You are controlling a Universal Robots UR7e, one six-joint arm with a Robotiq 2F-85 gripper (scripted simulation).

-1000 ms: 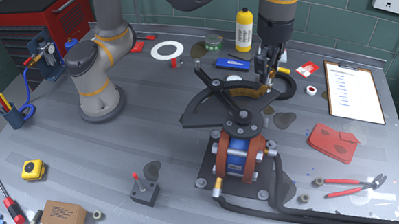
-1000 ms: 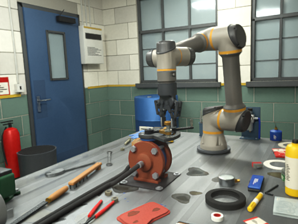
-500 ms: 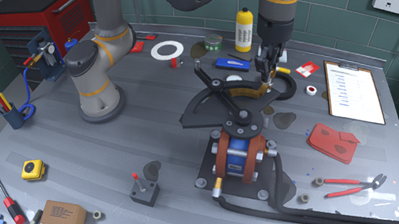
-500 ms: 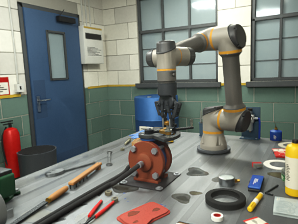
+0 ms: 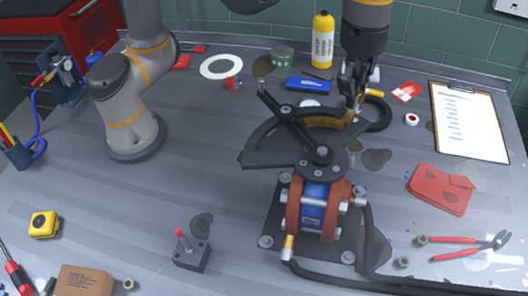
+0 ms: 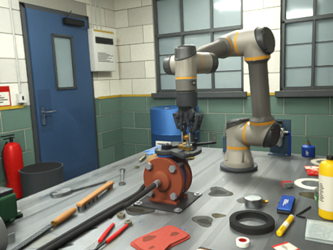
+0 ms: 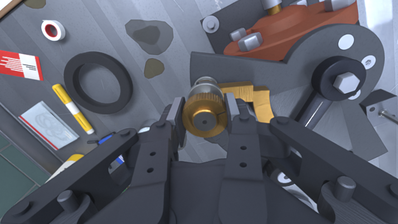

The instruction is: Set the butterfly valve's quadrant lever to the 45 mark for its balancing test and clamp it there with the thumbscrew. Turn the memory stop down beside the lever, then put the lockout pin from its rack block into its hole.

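Note:
The butterfly valve point(image 5: 314, 208) point(image 6: 167, 179) stands mid-bench with a dark quadrant plate point(image 5: 291, 139) on top, and its black lever point(image 5: 291, 121) points up-left from the hub. A brass memory stop point(image 7: 252, 96) point(image 5: 330, 121) lies along the plate's arc, carrying a knurled brass knob point(image 7: 204, 114) at the plate's far right corner. The red-tipped lockout pin point(image 5: 184, 241) stands in its grey rack block point(image 5: 191, 254) near the front of the bench. My gripper point(image 5: 353, 107) point(image 6: 188, 137) point(image 7: 204, 110) points straight down over that corner and is closed around the brass knob.
A black hose point(image 5: 423, 285) runs from the valve to the right edge. A black rubber ring point(image 5: 376, 114), yellow marker point(image 7: 73, 108), tape roll point(image 5: 411, 119), clipboard point(image 5: 467, 121) and yellow bottle point(image 5: 322, 39) lie behind the valve; red rag point(image 5: 440, 188) and pliers point(image 5: 466, 248) lie right.

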